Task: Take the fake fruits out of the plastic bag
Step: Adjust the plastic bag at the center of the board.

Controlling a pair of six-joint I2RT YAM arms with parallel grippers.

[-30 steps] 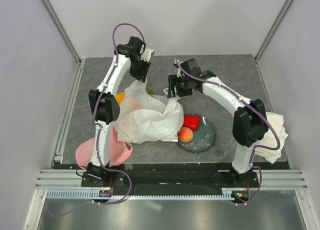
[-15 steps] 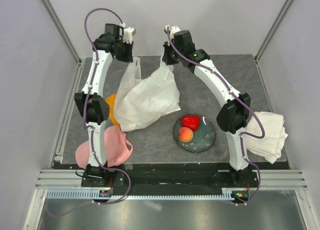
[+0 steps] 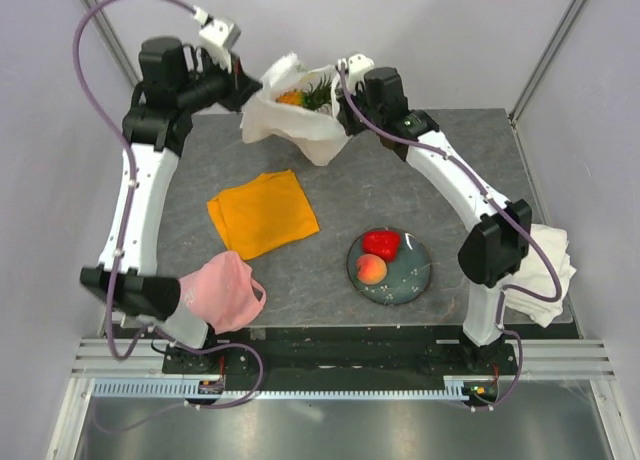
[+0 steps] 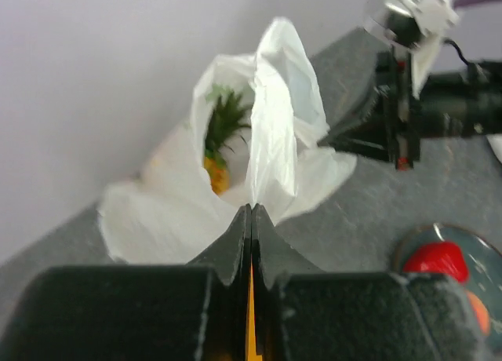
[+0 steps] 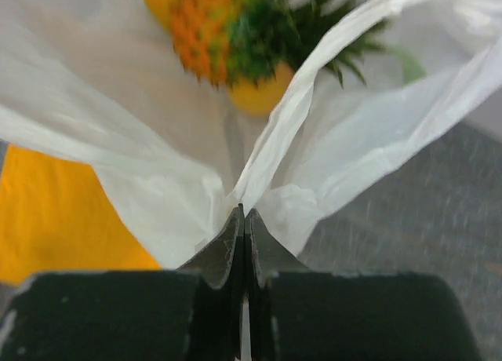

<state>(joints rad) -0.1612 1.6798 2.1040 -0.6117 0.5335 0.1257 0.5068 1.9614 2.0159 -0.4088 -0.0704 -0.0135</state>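
The plastic bag hangs in the air over the back of the table, held from both sides with its mouth upward. My left gripper is shut on its left rim. On the right rim my right gripper is shut as well. Inside the bag a small pineapple with a green crown shows, with a yellow fruit under it. A red pepper and a peach lie on a dark plate at the front right.
An orange cloth lies flat mid-table, left of the plate. A pink cap sits at the front left by the left arm's base. A folded white towel lies at the right edge. Walls stand close behind the bag.
Both grippers have closed on the bag and carried it up and toward the back wall. The bag has left the table, and the orange cloth now lies fully uncovered.
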